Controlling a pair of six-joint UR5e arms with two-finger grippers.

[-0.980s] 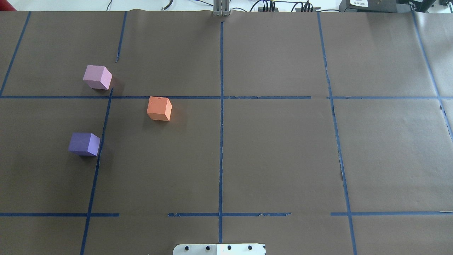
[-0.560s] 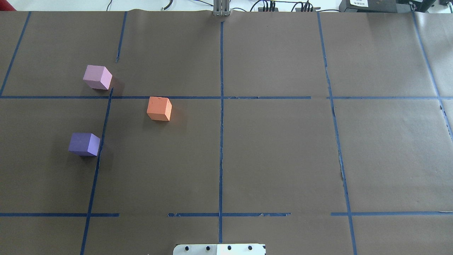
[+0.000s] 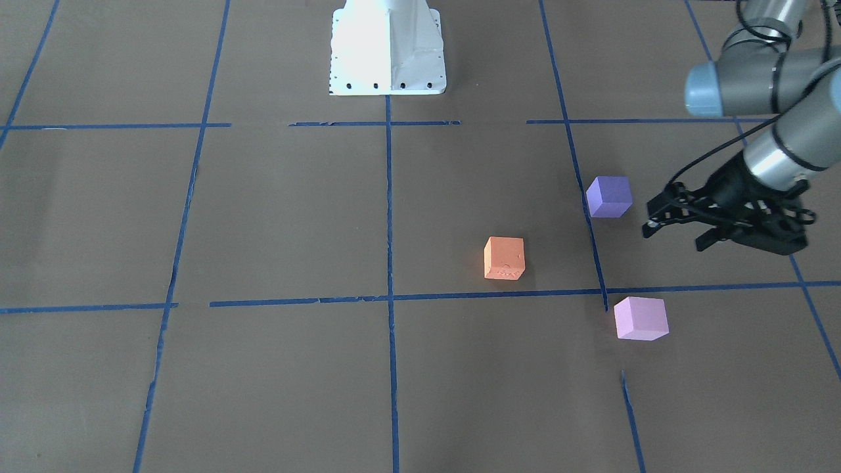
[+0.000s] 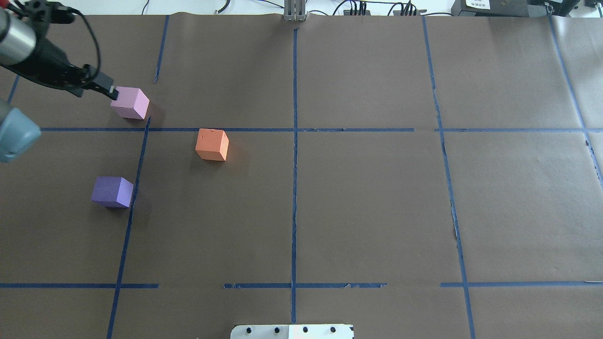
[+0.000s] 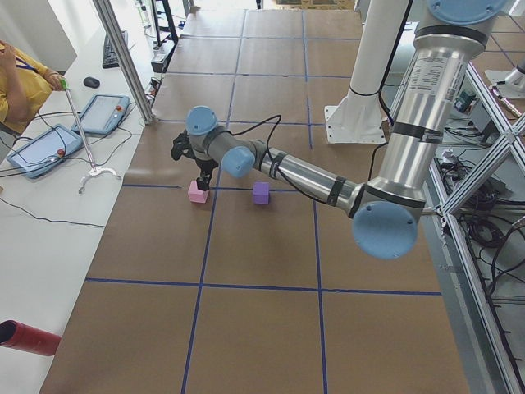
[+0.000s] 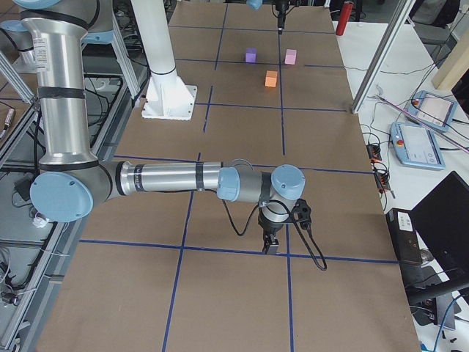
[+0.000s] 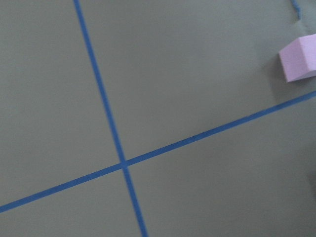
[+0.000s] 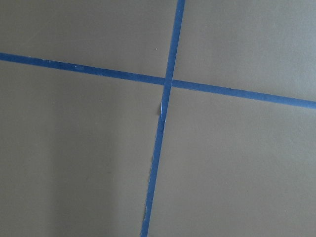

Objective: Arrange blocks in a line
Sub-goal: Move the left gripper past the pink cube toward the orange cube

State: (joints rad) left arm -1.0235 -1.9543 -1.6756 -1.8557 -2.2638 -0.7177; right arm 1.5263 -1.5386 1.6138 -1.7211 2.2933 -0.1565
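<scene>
Three blocks lie apart on the brown table. The orange block (image 4: pixel 212 144) (image 3: pixel 504 257) is nearest the middle. The dark purple block (image 4: pixel 112 191) (image 3: pixel 610 196) is nearer the robot. The light pink block (image 4: pixel 130 102) (image 3: pixel 640 318) is farthest, and shows at the left wrist view's right edge (image 7: pixel 298 59). My left gripper (image 3: pixel 673 238) (image 4: pixel 112 92) is open and empty, hovering just left of the pink block. My right gripper (image 6: pixel 270 248) shows only in the exterior right view, far from the blocks, pointing down; I cannot tell whether it is open or shut.
Blue tape lines (image 4: pixel 294 141) divide the table into squares. The robot's white base plate (image 4: pixel 292 331) (image 3: pixel 387 46) sits at the near middle edge. Cables and boxes (image 4: pixel 494 7) lie beyond the far edge. An operator (image 5: pixel 20 82) sits by tablets on a side table.
My left arm has come into the overhead view from the left, and its gripper now sits beside the pink block. The three blocks have not moved.
</scene>
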